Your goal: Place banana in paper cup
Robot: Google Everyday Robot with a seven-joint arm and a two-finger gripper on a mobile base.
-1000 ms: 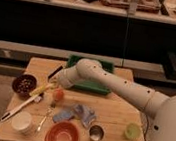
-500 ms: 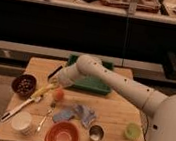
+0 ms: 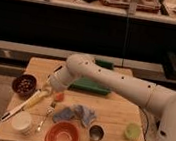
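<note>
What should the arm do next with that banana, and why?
Probably carry it down and toward the paper cup at the table's front left corner. The gripper appears shut on the banana, which hangs above the white-handled spoon, still short of the cup and not over its mouth.

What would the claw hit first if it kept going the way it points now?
Probably the wooden table, with the small yellow banana that hangs from the claw touching first. The claw points down-left. Depth is unclear.
</note>
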